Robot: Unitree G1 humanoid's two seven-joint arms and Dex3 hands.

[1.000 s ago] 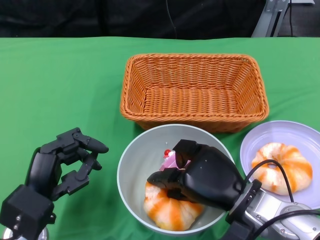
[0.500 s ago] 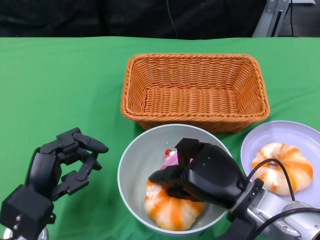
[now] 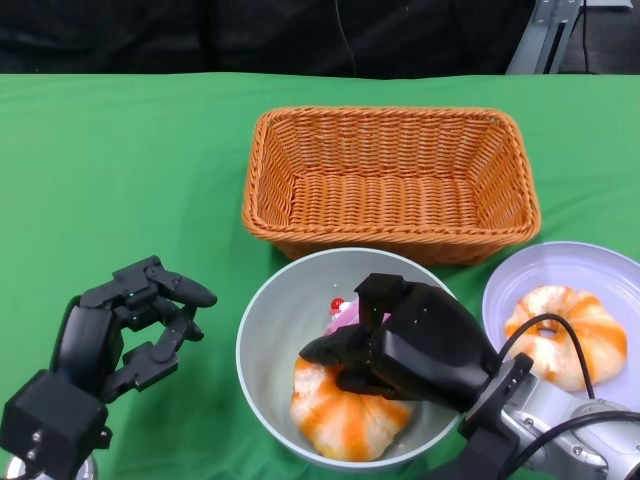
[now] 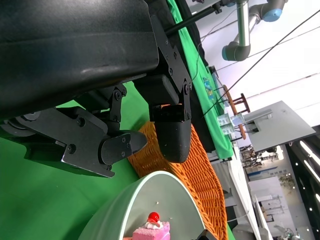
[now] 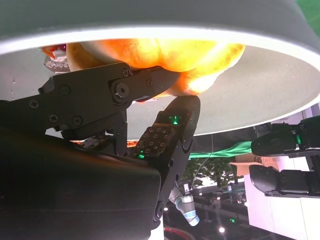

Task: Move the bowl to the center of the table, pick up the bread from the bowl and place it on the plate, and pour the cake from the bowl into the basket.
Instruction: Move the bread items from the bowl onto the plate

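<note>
Black fingers (image 5: pixel 172 127) of the right hand (image 3: pixel 405 340) curl down over an orange-striped bread roll (image 3: pixel 345 415) lying in the grey bowl (image 3: pixel 275 320); the right wrist view shows fingertips against the roll's top, thumb and fingers both there, though whether the grip has full purchase cannot be told; the roll appears not yet lifted clear of the bowl floor. Just behind the fingers sits a pink slice of cake (image 3: pixel 340 315) topped with a red cherry, close enough to the roll that a careless pull could drag it along. The step in hand looks to be taking the bread out for the plate (image 3: pixel 600 270); done well, it wants a firm squeeze without crushing, a straight lift clear of the rim, then a short carry rightward to set it beside what is already there. The left hand (image 3: pixel 125 330) is held apart above the green table (image 3: pixel 120 150), fingers loosely curled and separated, holding nothing. The bowl stands near the table's middle, touching or just short of the wicker basket (image 3: pixel 390 180) behind it.

By count: two striped rolls, one in the bowl and one on the plate; one cake; one bowl; one plate; one basket, with nothing visible inside it; two hands.
</note>
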